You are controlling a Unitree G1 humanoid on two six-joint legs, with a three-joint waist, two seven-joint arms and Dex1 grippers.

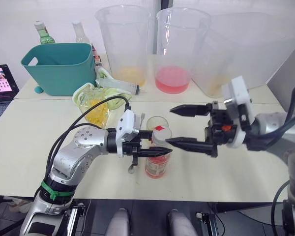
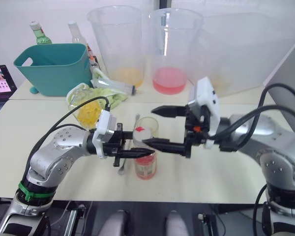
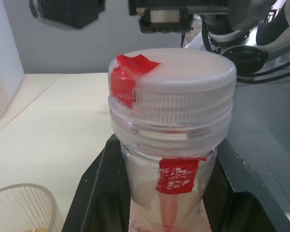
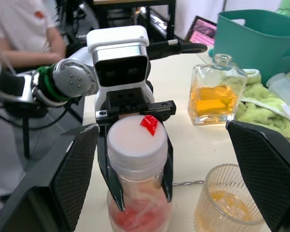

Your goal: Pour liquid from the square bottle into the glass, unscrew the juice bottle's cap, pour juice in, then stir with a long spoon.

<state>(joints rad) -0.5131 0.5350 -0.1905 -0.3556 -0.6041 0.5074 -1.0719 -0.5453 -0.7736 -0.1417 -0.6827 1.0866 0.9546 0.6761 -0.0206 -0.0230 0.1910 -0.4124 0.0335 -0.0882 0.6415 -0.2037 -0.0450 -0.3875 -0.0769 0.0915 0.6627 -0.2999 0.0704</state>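
- Pale cream table (image 1: 29,142) carries everything, with a white wall behind; at the far left sits a teal plastic tub (image 1: 61,66), and behind the work area stand three huge clear measuring buckets (image 1: 123,44) (one holds pink liquid, the others a little yellow)
- Just right of the tub lies a green cloth (image 4: 261,104), soft and crumpled, and beside it the square bottle (image 4: 218,92) of faceted glass, upright, about half full of yellow-orange liquid
- Left gripper (image 1: 150,145) is closed around the neck of the juice bottle (image 1: 157,164), its black fingers pressing both sides under the cap (image 3: 171,79); the bottle stands upright on the table near the front edge
- Cap is white ribbed plastic with a red mark on top, not yet removed
- Glass (image 4: 227,203), a ribbed clear tumbler with a little yellow liquid at the bottom, stands just behind the juice bottle; the thin metal long spoon (image 2: 129,147) lies on the table beside them
- Right gripper (image 1: 184,125) hangs wide open and holds nothing, its fingers just right of the cap, not yet around it
- Risk, in my judgement: the smooth plastic bottle may turn together with the cap if the left grip is weak, or it may tip toward the glass and knock it
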